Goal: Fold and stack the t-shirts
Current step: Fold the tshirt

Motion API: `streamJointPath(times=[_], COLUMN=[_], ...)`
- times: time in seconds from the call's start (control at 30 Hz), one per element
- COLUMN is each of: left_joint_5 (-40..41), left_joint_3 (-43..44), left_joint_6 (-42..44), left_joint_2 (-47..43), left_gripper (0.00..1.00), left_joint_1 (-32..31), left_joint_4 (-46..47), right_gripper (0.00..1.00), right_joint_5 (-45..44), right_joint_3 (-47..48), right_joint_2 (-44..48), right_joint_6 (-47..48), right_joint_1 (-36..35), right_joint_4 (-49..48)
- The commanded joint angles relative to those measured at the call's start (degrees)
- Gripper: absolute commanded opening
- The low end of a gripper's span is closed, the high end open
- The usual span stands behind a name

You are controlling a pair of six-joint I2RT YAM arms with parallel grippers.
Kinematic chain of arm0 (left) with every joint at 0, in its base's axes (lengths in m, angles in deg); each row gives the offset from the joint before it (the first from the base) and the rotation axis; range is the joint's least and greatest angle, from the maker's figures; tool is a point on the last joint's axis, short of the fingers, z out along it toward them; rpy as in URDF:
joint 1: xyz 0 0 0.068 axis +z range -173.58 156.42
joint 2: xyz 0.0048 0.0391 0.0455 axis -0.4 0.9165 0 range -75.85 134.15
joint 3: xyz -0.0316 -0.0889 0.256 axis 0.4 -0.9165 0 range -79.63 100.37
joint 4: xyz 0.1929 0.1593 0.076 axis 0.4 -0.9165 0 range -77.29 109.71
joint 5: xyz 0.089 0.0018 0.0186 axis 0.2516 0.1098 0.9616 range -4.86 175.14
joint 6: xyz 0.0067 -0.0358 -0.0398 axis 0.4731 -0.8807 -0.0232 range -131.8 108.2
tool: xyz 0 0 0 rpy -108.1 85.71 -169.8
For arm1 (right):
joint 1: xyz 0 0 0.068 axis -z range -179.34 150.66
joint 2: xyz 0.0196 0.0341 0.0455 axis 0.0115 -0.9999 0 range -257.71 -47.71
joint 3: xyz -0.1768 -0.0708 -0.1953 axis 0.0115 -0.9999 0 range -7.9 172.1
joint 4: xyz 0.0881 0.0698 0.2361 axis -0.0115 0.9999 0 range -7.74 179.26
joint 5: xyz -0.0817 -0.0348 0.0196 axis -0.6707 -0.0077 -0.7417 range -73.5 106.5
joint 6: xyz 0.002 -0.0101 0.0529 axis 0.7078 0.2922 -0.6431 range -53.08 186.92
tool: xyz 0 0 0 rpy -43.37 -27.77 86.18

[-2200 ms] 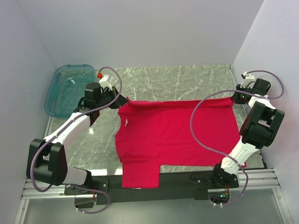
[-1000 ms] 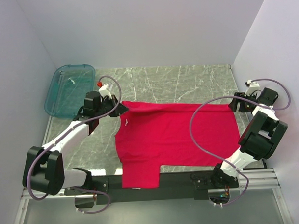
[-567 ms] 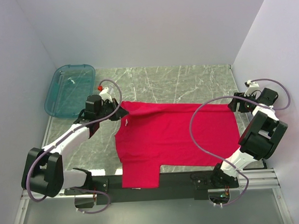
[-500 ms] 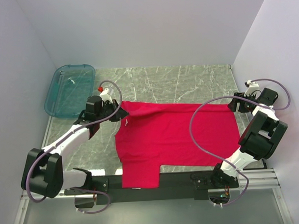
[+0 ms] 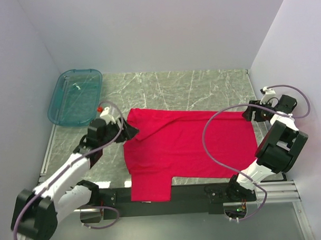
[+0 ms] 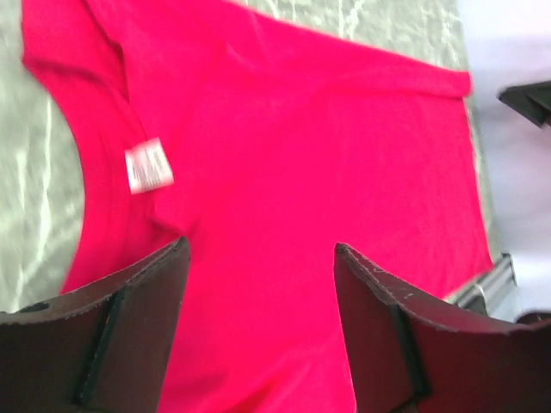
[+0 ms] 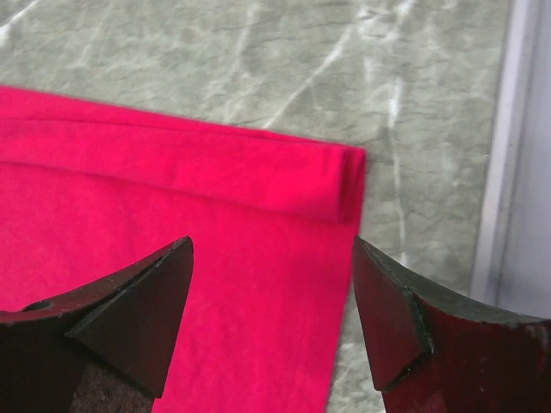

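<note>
**Q:** One shirt or several, seen from above?

**A:** One. A single crimson-red short-sleeved cotton t-shirt [image 5: 188, 145] lies spread on the grey marbled table [image 5: 201, 87], and part of it drapes over the near edge. One translucent teal plastic tub [image 5: 75, 96] sits at the far left corner, well apart from the t-shirt. There are two arms. The left gripper [image 5: 130, 132] is at the t-shirt's left edge and the right gripper [image 5: 247, 113] is at its far right corner.

**Q:** What does the left wrist camera show?

**A:** Two dark fingers of the left gripper [image 6: 258, 254] stand wide apart with nothing between them. The t-shirt [image 6: 301, 155] lies flat below and beyond them. Its round neck is to the left, with one small white label [image 6: 148, 165] inside it.

**Q:** And the right wrist camera?

**A:** The right gripper [image 7: 274, 249] is also spread wide and grips nothing. Below it is the t-shirt's [image 7: 172, 215] corner, with a folded band along the far edge. Bare table [image 7: 258, 52] lies beyond and to the right.
</note>
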Motion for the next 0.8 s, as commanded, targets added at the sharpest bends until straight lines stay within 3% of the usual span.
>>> streamJointPath(times=[0.0,0.23,0.37,0.57,0.77], left_joint_5=[2.7,-7.7,-7.4,-3.8,2.0], left_joint_3=[8.3,28.1,35.6,42.4,45.5], left_joint_6=[3.3,12.6,16.4,19.3,20.6], left_joint_2=[10.1,34.1,45.3,53.5,56.3], left_gripper=[0.73,0.67,0.65,0.63,0.62], left_joint_1=[0.1,-0.3,-1.7,-3.9,-5.7], left_joint_4=[-0.7,-3.0,-8.0,-13.2,-16.6], right_gripper=[0.80,0.79,0.79,0.79,0.79], right_joint_5=[3.0,9.2,10.4,12.0,13.8], right_joint_3=[0.1,3.1,3.0,1.5,-1.0], right_joint_2=[4.7,7.0,9.5,12.8,14.6], right_joint_6=[4.6,14.6,14.8,13.6,12.7], right_joint_1=[-2.6,-7.3,-8.1,-8.1,-8.1], right_joint_4=[6.1,23.1,26.5,28.7,28.3])
